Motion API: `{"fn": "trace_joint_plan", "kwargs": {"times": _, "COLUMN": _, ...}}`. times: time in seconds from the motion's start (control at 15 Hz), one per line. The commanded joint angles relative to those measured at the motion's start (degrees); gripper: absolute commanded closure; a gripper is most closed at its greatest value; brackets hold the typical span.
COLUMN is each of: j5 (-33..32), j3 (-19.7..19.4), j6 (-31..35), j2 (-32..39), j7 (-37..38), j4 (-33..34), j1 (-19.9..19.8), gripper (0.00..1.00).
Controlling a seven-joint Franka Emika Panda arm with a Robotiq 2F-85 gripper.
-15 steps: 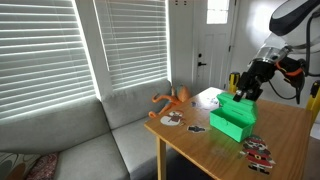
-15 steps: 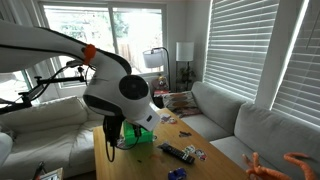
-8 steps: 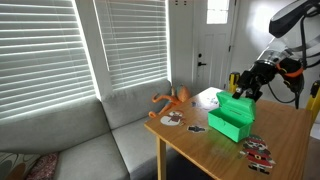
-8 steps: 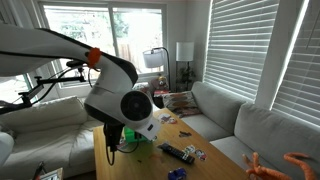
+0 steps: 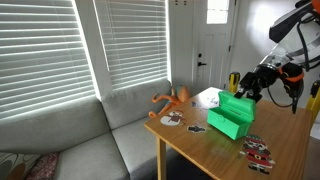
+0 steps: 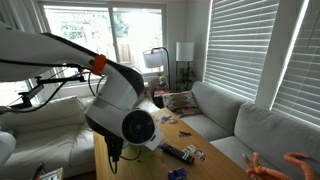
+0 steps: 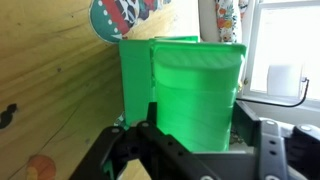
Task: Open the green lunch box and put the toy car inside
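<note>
Arm (image 5: 292, 22): in an exterior view, upper right, bent downward | Gripper (image 7: 190, 140): wrist view, lower edge, fingers apart, grip undeterminable

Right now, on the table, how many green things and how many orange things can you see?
Green box: 1
Orange toy: 1
Total: 2

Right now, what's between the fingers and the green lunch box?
Nothing. In the wrist view the fingers sit right up against the green lunch box, with no other item in between.
</note>
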Motion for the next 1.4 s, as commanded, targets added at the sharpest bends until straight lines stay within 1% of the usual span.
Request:
{"fn": "trace_joint_plan", "kwargs": {"times": 0.0, "j5": 3.33, "j3": -0.03, "j6": -3.44, "j2": 2.11, "j7": -4.63, "j4": 1.09, "j1": -1.15, "gripper": 0.5}}
{"fn": "trace_joint_plan", "kwargs": {"times": 0.33, "j5": 5.9, "j3": -0.32, "j6": -6.92, "j2": 4.17, "j7": -9.38, "j4": 1.61, "j1": -2.24, "gripper": 0.5}}
{"fn": "trace_joint_plan", "kwargs": {"times": 0.47, "j5": 5.55, "j3": -0.38, "j6": -8.74, "j2": 5.38, "j7": -9.47, "j4": 2.08, "j1": -2.92, "gripper": 0.5}}
{"fn": "trace_joint_plan", "kwargs": {"times": 0.73, "j5": 7.6, "j3": -0.23, "j6": -11.43, "j2": 7.39, "j7": -10.17, "j4": 3.01, "j1": -3.89, "gripper": 0.5}}
{"fn": "trace_joint_plan", "kwargs": {"times": 1.07, "j5": 8.31, "j3": -0.06, "j6": -13.25, "j2": 9.18, "j7": -10.75, "j4": 4.22, "j1": -4.55, "gripper": 0.5}}
{"fn": "trace_joint_plan", "kwargs": {"times": 1.33, "j5": 8.72, "j3": -0.08, "j6": -15.06, "j2": 10.83, "j7": -12.7, "j4": 5.06, "j1": -4.86, "gripper": 0.5}}
